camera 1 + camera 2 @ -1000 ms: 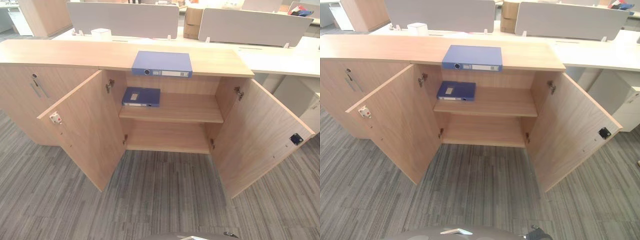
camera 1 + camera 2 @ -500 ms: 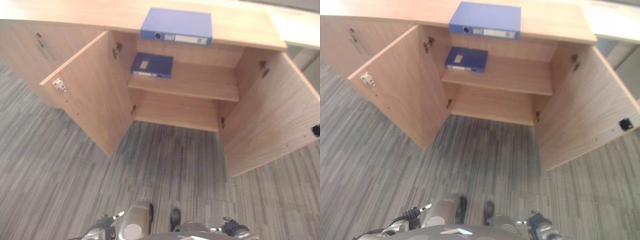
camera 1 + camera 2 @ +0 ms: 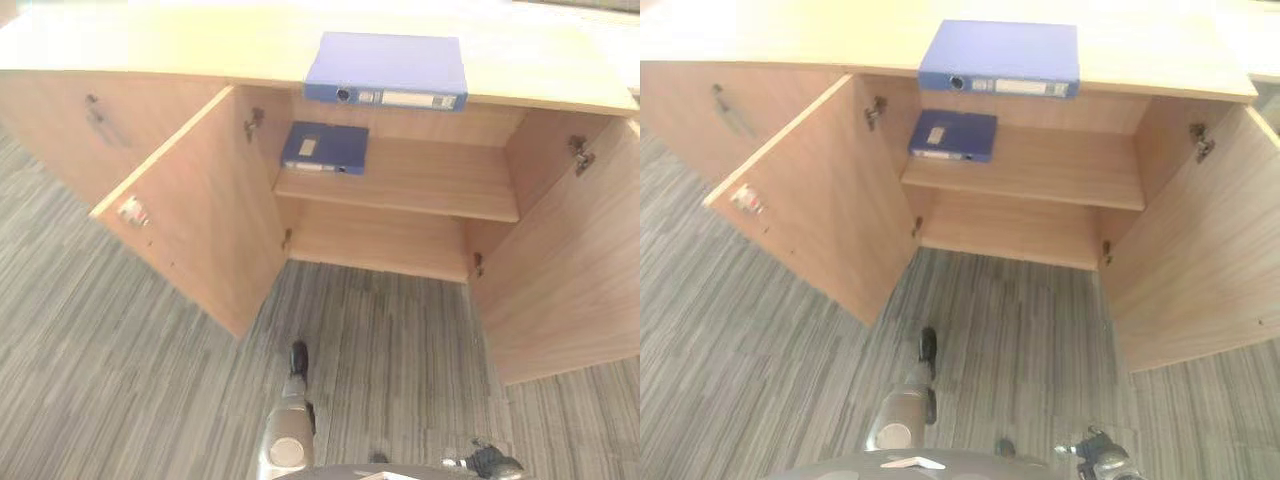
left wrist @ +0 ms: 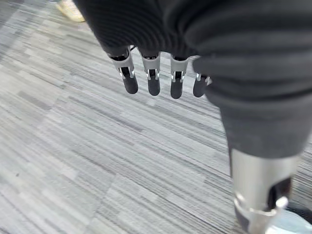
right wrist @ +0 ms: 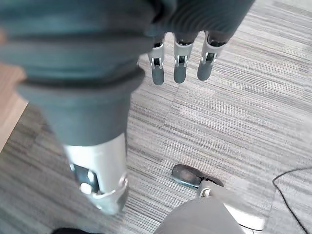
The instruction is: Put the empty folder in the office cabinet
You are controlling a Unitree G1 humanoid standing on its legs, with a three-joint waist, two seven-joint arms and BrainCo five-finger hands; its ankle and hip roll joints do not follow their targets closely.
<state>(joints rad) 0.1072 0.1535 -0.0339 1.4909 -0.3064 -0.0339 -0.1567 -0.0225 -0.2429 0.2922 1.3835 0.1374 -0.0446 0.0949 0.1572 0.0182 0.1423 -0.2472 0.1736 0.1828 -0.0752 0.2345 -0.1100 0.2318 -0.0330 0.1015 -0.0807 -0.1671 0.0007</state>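
Blue folder (image 3: pixel 388 69) lies flat on the top of the wooden office cabinet (image 3: pixel 180 50), near its front edge, spine facing out, directly above the open compartment. A second blue folder (image 3: pixel 325 147) lies flat on the upper shelf (image 3: pixel 430 185) inside, toward its left end, almost below the first. The lower shelf (image 3: pixel 380 245) is bare wood. Both cabinet doors stand wide open: left door (image 3: pixel 195 205) swung out over the grey striped carpet (image 3: pixel 120 370), right door (image 3: pixel 570 270) likewise.

Left hand (image 4: pixel 151 73) hangs above the carpet, fingers straight and relaxed, holding nothing. Right hand (image 5: pixel 179 61) hangs the same way over the carpet, fingers loosely extended, empty. Both hands are well apart from the cabinet and both folders.
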